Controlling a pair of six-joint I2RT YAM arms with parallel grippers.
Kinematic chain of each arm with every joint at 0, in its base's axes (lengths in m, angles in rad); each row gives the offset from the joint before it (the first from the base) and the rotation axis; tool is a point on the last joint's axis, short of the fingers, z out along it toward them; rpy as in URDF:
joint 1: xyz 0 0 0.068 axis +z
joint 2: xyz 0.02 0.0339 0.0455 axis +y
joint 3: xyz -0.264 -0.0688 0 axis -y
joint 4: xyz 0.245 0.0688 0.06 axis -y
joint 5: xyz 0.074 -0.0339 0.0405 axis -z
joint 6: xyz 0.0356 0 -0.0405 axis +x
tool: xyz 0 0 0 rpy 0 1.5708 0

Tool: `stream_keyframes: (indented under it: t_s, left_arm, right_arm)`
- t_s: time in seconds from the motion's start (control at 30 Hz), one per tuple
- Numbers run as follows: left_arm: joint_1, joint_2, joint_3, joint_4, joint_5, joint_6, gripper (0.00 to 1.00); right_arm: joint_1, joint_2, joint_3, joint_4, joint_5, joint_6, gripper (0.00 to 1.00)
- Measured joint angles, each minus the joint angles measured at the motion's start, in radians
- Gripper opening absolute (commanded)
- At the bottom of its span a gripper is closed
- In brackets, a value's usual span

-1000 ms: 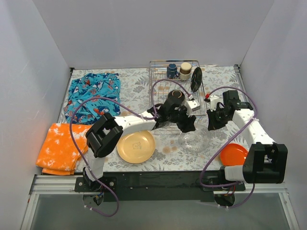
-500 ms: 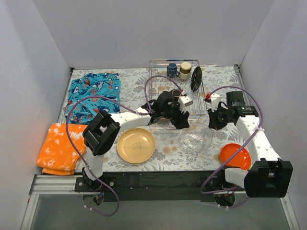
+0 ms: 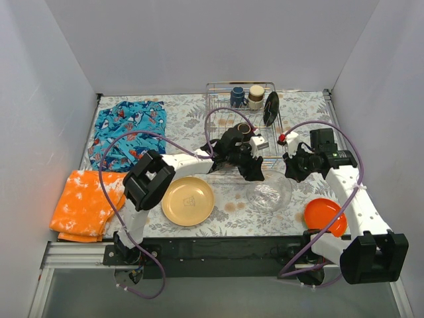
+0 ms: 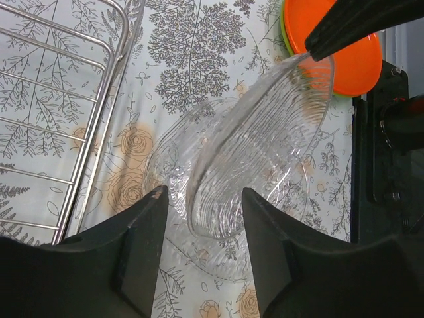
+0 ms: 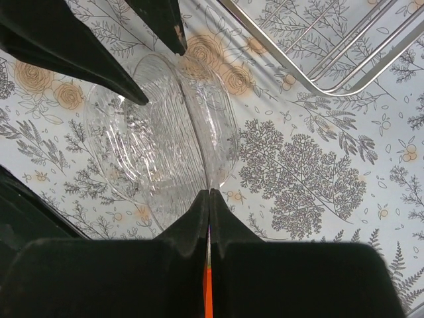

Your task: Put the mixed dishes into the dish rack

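While tipped up on edge just off near side of dish rack [image 3: 240,84]: clear ribbed bowl [image 4: 265,132], raised rim toward rack's right corner. Right gripper [image 5: 209,193] there, jaws pressed together, apparently pinching that rim. Left gripper [image 4: 199,195] at rack's near edge, jaws spread astride lower rim.

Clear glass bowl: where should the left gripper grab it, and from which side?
The low rim, I'd say. The clear glass bowl is tipped up, its high rim against the shut right gripper. The low rim arc lies between the fingers of the open left gripper, so pinch the thin wall there, one finger inside and one outside, coming from the dish rack side.
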Motion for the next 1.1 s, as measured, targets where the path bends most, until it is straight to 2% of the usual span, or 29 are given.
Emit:
stream_keyframes:
  t_s: [0.1,0.13,0.3,0.33,0.37,0.4,0.47,0.57,0.7,0.8,0.83,0.87,0.9,0.93,1.07,1.1]
  left_arm:
    - [0.0,0.02,0.009,0.012,0.016,-0.005,0.33]
    - [0.0,0.026,0.013,0.014,0.019,-0.005,0.25]
    - [0.0,0.067,0.039,0.023,0.04,-0.01,0.05]
    - [0.0,0.07,0.039,0.022,0.045,-0.009,0.02]
    - [0.0,0.072,0.039,0.019,0.053,-0.007,0.0]
    - [0.0,0.072,0.039,0.016,0.061,-0.002,0.0]
    - [0.0,0.072,0.039,0.014,0.071,0.005,0.0]
    - [0.0,0.072,0.039,0.015,0.076,0.009,0.0]
    - [0.0,0.072,0.035,0.014,0.08,0.009,0.0]
    - [0.0,0.072,0.035,0.014,0.082,0.009,0.0]
    - [0.0,0.072,0.035,0.014,0.082,0.008,0.0]
    - [0.0,0.072,0.034,0.014,0.082,0.007,0.0]
    - [0.0,0.072,0.033,0.014,0.082,0.005,0.04]
    - [0.0,0.072,0.031,0.014,0.082,0.002,0.17]
    - [-0.002,0.065,0.032,0.0,0.072,-0.027,0.48]
    - [-0.002,0.058,0.034,-0.008,0.055,-0.032,0.5]
  right_arm:
    - [0.01,-0.006,-0.006,0.0,-0.002,-0.006,0.01]
    - [0.013,-0.006,-0.009,0.0,-0.003,-0.008,0.01]
    - [0.019,-0.006,-0.015,0.0,-0.002,-0.019,0.01]
    - [0.019,-0.006,-0.016,0.0,-0.003,-0.022,0.07]
    - [0.019,-0.006,-0.016,0.0,-0.002,-0.024,0.22]
    - [0.019,-0.005,-0.016,0.0,-0.001,-0.026,0.27]
    - [0.018,0.0,-0.016,0.0,-0.002,-0.027,0.34]
    - [0.018,0.035,-0.016,-0.011,-0.024,-0.03,0.38]
    - [0.018,0.096,-0.016,-0.02,-0.042,-0.03,0.37]
    - [0.018,0.118,-0.016,-0.023,-0.047,-0.031,0.3]
    - [0.018,0.124,-0.016,-0.024,-0.048,-0.031,0.25]
    - [0.018,0.129,-0.016,-0.024,-0.049,-0.032,0.11]
    - [0.018,0.133,-0.016,-0.025,-0.049,-0.034,0.05]
    - [0.017,0.136,-0.016,-0.026,-0.049,-0.037,0.01]
    - [0.011,0.146,0.004,-0.048,-0.009,-0.033,0.01]
    - [0.012,0.145,0.017,-0.063,-0.006,-0.032,0.01]
